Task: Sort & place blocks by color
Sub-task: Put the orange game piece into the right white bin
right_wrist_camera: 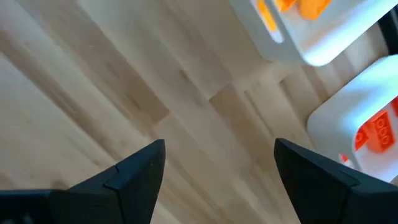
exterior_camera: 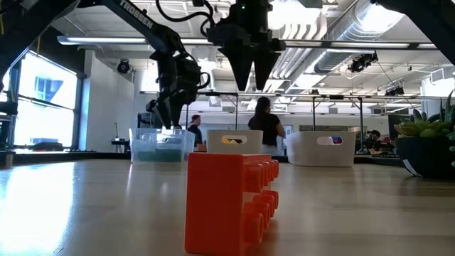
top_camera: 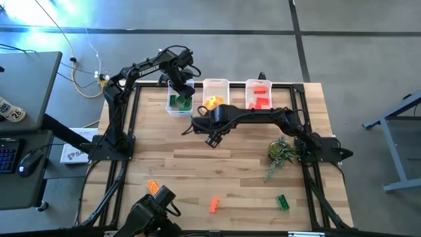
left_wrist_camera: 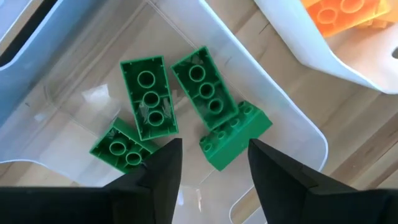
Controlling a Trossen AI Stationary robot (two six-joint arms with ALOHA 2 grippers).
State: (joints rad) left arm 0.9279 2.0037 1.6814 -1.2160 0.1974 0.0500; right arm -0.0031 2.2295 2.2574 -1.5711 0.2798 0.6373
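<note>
1. While my left gripper (left_wrist_camera: pixel 211 165) hangs over the leftmost bin (top_camera: pixel 176 99), its fingers (left_wrist_camera: pixel 163 171) stand apart with nothing between them.
2. Directly below that gripper, four green blocks (left_wrist_camera: pixel 149 96) lie loose on the bin floor: two side by side with their hollow undersides up, a third partly under my left finger, and a fourth on its side with its studs showing, just beside my right finger.
3. My right gripper (right_wrist_camera: pixel 214 165) hovers over bare table (right_wrist_camera: pixel 93 81) just in front of the middle bin (top_camera: pixel 215 91), jaws spread wide and empty.
4. The middle bin holds yellow-orange blocks (top_camera: pixel 211 102); the rightmost bin (top_camera: pixel 259 93) holds red blocks (top_camera: pixel 261 101).
5. Three blocks lie unsorted near the front edge of the table:
   - an orange block (top_camera: pixel 154 187) at front left;
   - a red-orange block (top_camera: pixel 214 205) at front centre, standing close before the low camera;
   - a green block (top_camera: pixel 282 202) at front right.
6. A small artificial plant (top_camera: pixel 281 153) sits on the right side of the table, beside my right arm's base.
</note>
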